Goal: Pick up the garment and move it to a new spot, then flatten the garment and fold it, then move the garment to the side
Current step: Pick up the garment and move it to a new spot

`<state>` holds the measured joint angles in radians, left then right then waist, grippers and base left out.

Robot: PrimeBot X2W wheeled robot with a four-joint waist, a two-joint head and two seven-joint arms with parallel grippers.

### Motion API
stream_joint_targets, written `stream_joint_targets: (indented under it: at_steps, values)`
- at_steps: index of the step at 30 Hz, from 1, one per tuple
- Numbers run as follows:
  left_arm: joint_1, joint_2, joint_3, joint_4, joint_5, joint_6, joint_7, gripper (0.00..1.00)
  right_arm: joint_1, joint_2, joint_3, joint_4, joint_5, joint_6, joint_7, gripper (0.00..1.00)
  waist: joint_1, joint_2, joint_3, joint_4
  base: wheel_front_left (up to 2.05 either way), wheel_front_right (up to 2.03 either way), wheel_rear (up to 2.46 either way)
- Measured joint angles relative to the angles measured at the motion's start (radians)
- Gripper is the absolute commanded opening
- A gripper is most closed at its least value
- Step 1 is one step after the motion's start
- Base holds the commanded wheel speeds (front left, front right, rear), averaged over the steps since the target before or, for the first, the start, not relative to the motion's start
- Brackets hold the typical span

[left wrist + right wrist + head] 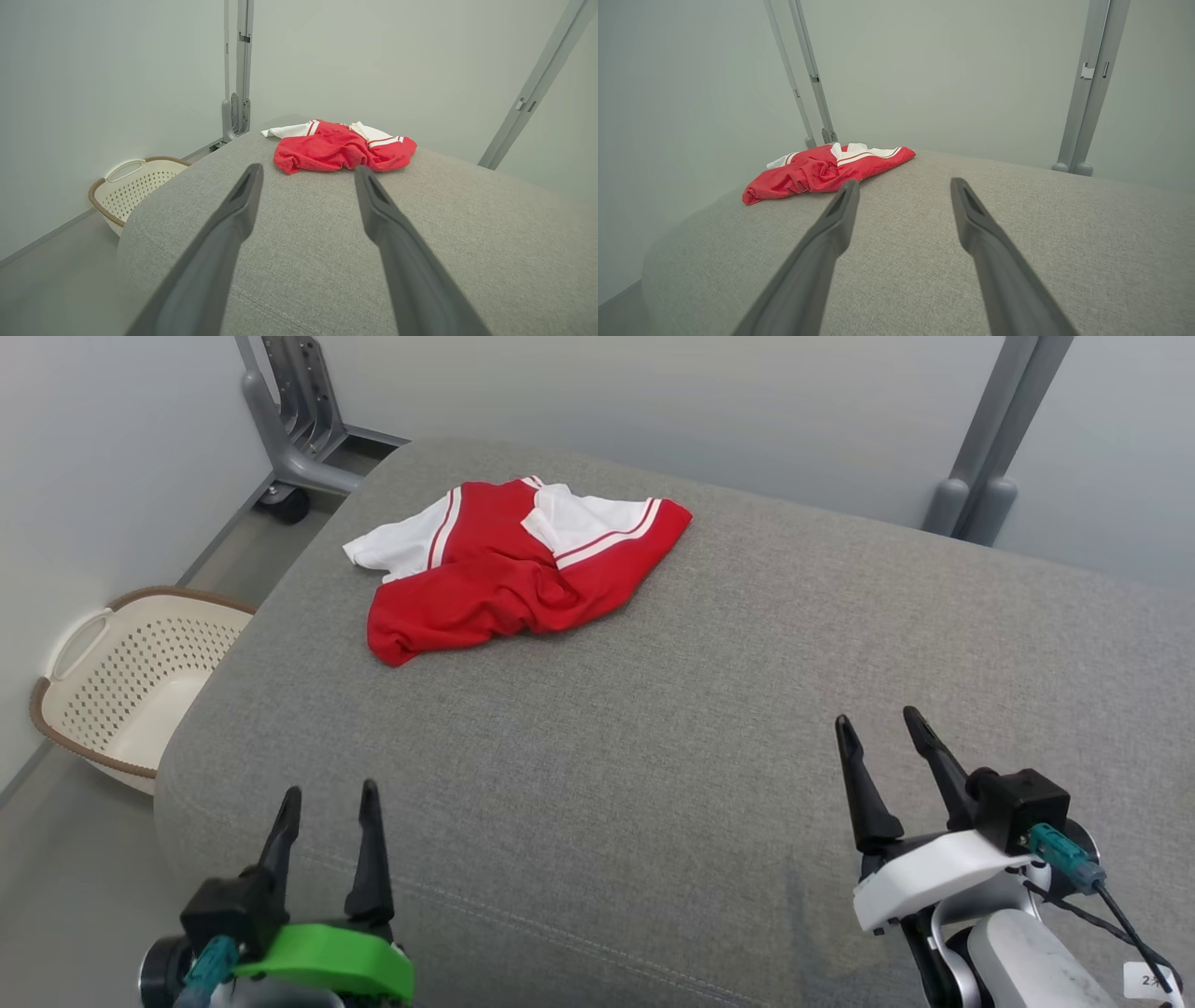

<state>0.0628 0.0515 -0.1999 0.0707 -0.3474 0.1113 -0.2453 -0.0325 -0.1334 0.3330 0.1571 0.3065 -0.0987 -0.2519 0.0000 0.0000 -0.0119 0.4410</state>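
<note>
Garment (pixel 509 569), a crumpled red-and-white shirt, lies on the far left part of the grey cushion (pixel 653 728), well apart from both sets of fingers. Down at the near edge the left fingers (pixel 371 849) and right fingers (pixel 861 784) are spread wide with nothing in them. The shirt's pretty much straight ahead of the left pair, and ahead and off to the left of the right pair.

A small white tag (pixel 1151 981), sitting against a dark cable (pixel 1125 919) beside the pale forearm (pixel 1022 963) of the robot's right arm, low in the right corner of the head view, bears a dark "2" followed by a second character cut short and too small to make out
</note>
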Motion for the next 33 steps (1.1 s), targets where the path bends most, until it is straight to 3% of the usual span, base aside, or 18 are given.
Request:
stream_joint_targets:
  at_steps: [10,18,24,33]
  values:
    - [-0.267,0.025,-0.039,0.039,0.058,-0.033,0.072,1.0,-0.045,-0.054,-0.025,-0.044,-0.034,-0.004,0.019,1.0,0.0,0.0,0.058,-0.017,0.0,0.0,0.0]
    - [-0.572,0.014,-0.024,0.207,0.061,-0.036,0.212,1.0,-0.151,-0.086,-0.024,-0.1,-0.07,-0.004,0.062,1.0,0.0,0.0,0.141,-0.054,0.0,0.0,0.0]
    - [-0.71,0.017,0.011,0.323,0.064,-0.024,0.287,1.0,-0.219,-0.091,-0.007,-0.134,-0.084,0.01,0.091,1.0,0.0,0.0,0.2,-0.11,0.0,0.0,0.0]
    - [-0.827,0.065,0.099,0.487,0.069,-0.012,0.358,1.0,-0.273,-0.121,-0.002,-0.165,-0.106,0.023,0.127,1.0,0.0,0.0,0.283,-0.224,0.0,0.0,0.0]
